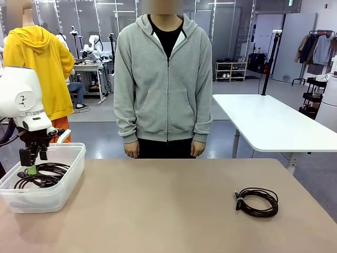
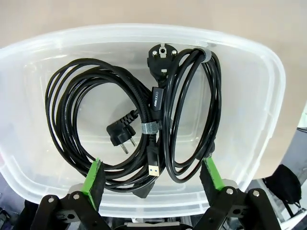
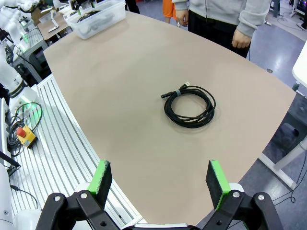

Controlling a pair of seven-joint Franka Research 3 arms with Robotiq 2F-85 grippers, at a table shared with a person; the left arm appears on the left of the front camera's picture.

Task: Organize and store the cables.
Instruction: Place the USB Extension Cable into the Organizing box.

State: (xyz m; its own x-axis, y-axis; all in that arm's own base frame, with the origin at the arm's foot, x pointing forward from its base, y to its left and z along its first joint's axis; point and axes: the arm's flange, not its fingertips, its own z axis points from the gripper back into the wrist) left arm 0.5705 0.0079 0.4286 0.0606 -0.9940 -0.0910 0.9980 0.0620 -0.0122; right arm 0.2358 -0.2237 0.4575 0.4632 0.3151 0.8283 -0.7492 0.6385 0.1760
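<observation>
Several coiled black cables (image 2: 144, 124) with plugs lie inside a clear plastic bin (image 2: 259, 96). My left gripper (image 2: 153, 179) hangs open just above them, its green pads apart and holding nothing. From the front, that left gripper (image 1: 32, 164) is inside the bin (image 1: 71, 176) at the table's left. Another coiled black cable (image 1: 257, 201) lies on the table at the right. In the right wrist view the same cable (image 3: 189, 105) rests on the tan tabletop well beyond my open right gripper (image 3: 160, 179).
A person in a grey hoodie (image 1: 163, 84) stands at the far edge, hands (image 1: 131, 149) hanging down. The tan table (image 1: 158, 211) is bare between bin and loose cable. A white table (image 1: 268, 121) stands behind on the right. The table's edge (image 3: 86, 139) runs close under my right gripper.
</observation>
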